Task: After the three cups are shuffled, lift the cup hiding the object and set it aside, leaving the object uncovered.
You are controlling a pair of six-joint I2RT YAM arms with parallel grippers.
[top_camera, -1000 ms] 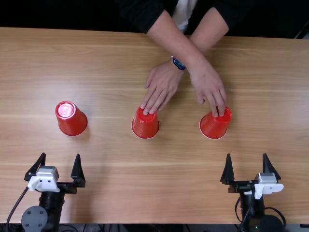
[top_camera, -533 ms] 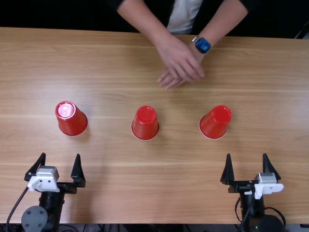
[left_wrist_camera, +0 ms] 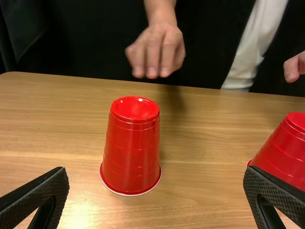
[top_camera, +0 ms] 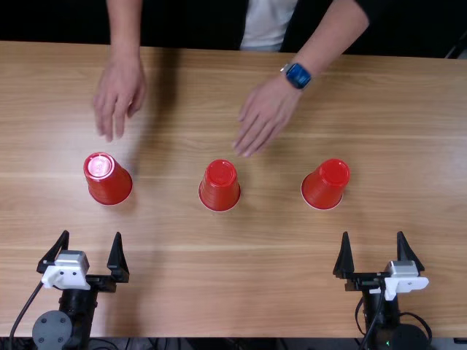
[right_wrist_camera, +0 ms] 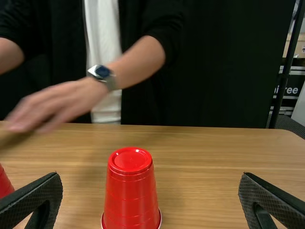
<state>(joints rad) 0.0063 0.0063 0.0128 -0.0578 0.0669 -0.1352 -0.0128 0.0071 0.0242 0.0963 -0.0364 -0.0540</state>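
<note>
Shuffle phase: one hand [top_camera: 117, 91] near left cup [top_camera: 108, 179], other hand [top_camera: 266, 120] near middle cup [top_camera: 220, 184]. Wide open, empty: left gripper [top_camera: 87, 244], right gripper [top_camera: 372, 244]. Next: wait.

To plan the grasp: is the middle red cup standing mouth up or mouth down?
Mouth down. The middle cup shows its closed base on top, and its wide rim rests flat on the table.

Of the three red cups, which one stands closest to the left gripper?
The left cup, standing directly ahead of the left gripper; the middle cup and right cup stand farther along the row.
</note>
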